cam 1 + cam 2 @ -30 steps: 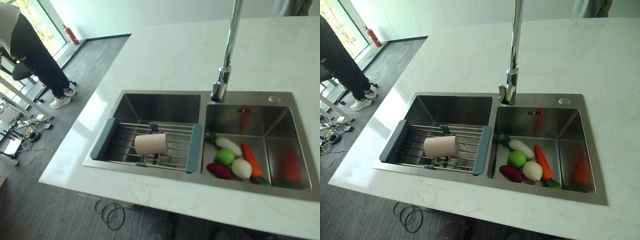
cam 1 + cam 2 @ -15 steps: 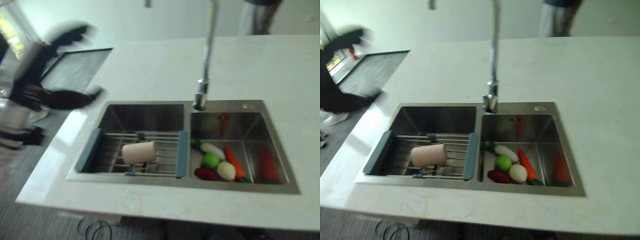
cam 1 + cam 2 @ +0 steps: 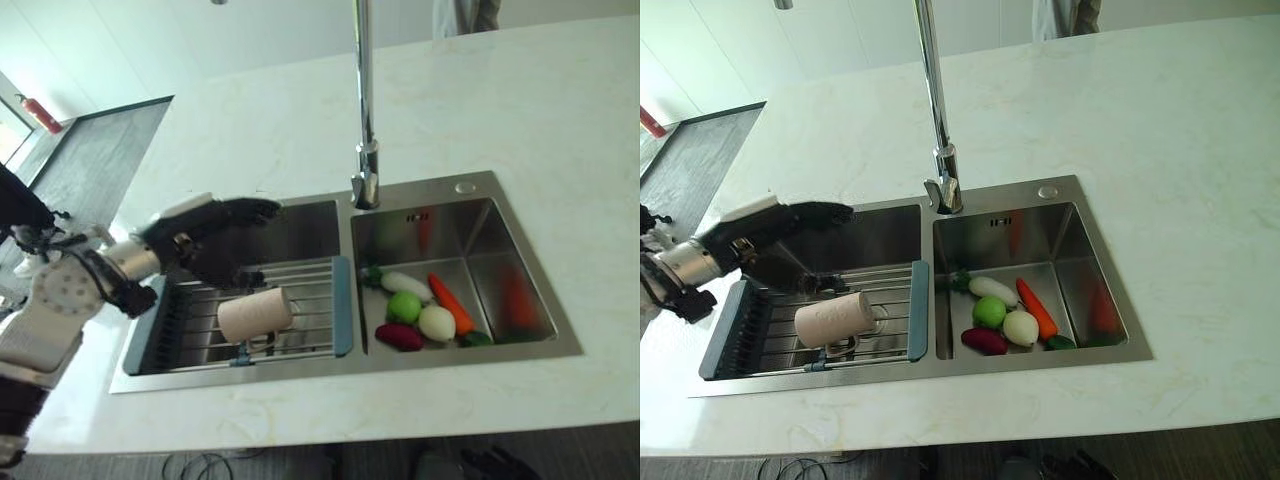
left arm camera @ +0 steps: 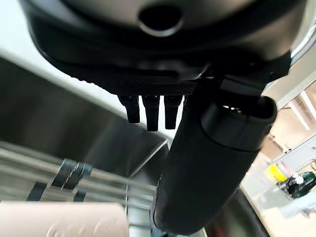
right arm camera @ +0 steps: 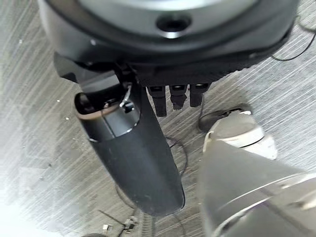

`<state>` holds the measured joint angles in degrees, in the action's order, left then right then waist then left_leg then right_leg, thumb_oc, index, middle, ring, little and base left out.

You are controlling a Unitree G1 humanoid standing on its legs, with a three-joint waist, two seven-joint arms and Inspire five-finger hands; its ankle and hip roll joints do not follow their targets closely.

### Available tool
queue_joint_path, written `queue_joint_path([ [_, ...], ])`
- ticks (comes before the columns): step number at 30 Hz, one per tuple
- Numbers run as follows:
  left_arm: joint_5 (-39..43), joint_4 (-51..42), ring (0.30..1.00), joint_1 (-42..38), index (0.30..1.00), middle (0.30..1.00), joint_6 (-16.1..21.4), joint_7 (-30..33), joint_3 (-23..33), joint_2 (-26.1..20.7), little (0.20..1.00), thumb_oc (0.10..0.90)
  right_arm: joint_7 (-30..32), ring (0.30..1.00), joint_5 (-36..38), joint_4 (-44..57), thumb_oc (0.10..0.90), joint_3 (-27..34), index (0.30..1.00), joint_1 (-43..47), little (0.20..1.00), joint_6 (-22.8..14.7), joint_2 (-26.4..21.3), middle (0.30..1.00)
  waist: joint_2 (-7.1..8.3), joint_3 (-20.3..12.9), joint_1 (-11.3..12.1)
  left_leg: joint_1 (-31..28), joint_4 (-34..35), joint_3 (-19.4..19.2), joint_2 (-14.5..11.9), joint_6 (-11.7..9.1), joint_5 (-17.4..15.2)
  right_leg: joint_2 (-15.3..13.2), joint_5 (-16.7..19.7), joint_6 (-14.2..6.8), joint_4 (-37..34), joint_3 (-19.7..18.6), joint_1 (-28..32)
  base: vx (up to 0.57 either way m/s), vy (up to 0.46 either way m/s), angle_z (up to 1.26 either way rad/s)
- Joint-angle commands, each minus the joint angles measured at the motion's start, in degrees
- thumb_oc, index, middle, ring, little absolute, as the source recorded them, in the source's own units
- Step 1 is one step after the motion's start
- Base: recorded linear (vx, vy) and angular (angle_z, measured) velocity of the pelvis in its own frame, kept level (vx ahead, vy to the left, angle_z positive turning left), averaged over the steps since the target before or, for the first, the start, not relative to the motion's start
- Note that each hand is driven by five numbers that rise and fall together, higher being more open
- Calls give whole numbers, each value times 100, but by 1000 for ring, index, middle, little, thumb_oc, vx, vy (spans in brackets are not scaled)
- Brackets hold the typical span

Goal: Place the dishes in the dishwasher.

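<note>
A beige mug (image 3: pixel 255 314) lies on its side on a wire drying rack (image 3: pixel 342 305) with blue-grey ends, set across the left basin of a steel double sink (image 3: pixel 470 190). My left hand (image 3: pixel 205 245) hovers open over that basin, just above and behind the mug, fingers stretched toward the divider and not touching the mug. In the left wrist view the thumb (image 4: pixel 212 163) and straight fingers (image 4: pixel 150 111) stand above the rack wires, with the mug (image 4: pixel 64 219) below them. My right hand (image 5: pixel 128 153) hangs open over grey floor.
The right basin holds toy vegetables (image 3: pixel 420 308): a carrot, a green ball and white and dark red pieces. A tall chrome faucet (image 3: pixel 364 150) rises behind the divider. White marble counter (image 3: pixel 520 100) surrounds the sink. A person stands beyond the counter (image 3: pixel 465 15).
The camera has swung, shifting the whole scene. My left arm has come in from the left and its hand now hovers over the left basin. The mug lies as before.
</note>
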<state>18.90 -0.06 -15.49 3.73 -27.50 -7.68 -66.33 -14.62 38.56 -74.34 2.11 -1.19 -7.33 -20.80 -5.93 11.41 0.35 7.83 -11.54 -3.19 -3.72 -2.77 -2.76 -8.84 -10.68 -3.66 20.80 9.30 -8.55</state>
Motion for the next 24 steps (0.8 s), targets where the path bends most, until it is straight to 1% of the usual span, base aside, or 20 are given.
queue_joint_path([
  [1,-86,51,900,-962,900,900,71,80,609,-39,900,800,-65,900,320,201,800,213,900,127,900,-243,-122,900,32,29,31,-72,-565,-138,39,161,-1029,-279,-84,-515,-361,-13,293,0,0,0],
  [3,-47,50,900,-960,900,900,29,6,613,-39,900,800,-62,900,320,215,800,220,900,124,900,-241,-130,900,30,39,35,-66,-565,-143,42,160,-1025,-286,-83,-513,-361,-3,289,-19,8,-1],
  [4,36,35,900,-961,900,900,-62,-133,596,-46,900,800,-88,900,355,212,800,229,900,137,900,-238,-154,900,23,60,45,-53,-565,-148,49,159,-1013,-301,-77,-510,-361,23,282,-40,17,-1],
  [6,31,4,900,-911,900,900,-100,-268,610,-48,900,800,-103,900,365,216,800,241,900,152,900,-243,-154,900,13,71,58,-42,-565,-151,52,157,-1010,-312,-76,-509,-361,41,275,-21,9,0],
  [8,-2,-56,900,-881,900,900,-145,-293,607,-36,900,800,-93,900,369,228,800,230,900,166,900,-245,-150,900,7,81,67,-33,-565,-147,57,157,-1006,-318,-77,-508,-361,47,271,0,0,0],
  [12,-171,-145,900,-824,900,900,-359,-410,577,-48,900,800,-53,900,389,268,800,200,900,232,900,-264,-165,900,-17,115,84,-3,-565,-153,67,156,-989,-343,-64,-515,-361,76,244,-8,6,0],
  [17,-78,-181,900,-723,900,900,-529,-503,630,-109,900,800,-36,900,400,286,800,223,900,250,900,-241,-201,900,-32,142,120,16,-565,-151,73,155,-980,-362,-65,-516,-361,112,238,-12,7,2],
  [20,-18,-278,900,-537,900,900,-541,-316,846,-156,900,800,-52,900,381,268,800,234,900,258,900,-251,-197,900,-50,157,184,31,-565,-125,84,160,-969,-385,-68,-515,-361,169,249,-21,4,6],
  [21,41,-305,900,-426,900,900,-515,-241,1007,-177,900,800,-59,900,361,260,800,247,900,247,900,-257,-192,900,-57,155,227,41,-565,-103,89,154,-958,-393,-77,-512,-361,199,260,-20,-8,4],
  [24,109,-336,900,-242,900,900,-473,-257,1250,-215,900,800,-79,900,361,246,800,242,900,238,900,-282,-195,900,-73,146,275,52,-565,-78,91,141,-942,-404,-87,-505,-361,249,283,0,0,0],
])
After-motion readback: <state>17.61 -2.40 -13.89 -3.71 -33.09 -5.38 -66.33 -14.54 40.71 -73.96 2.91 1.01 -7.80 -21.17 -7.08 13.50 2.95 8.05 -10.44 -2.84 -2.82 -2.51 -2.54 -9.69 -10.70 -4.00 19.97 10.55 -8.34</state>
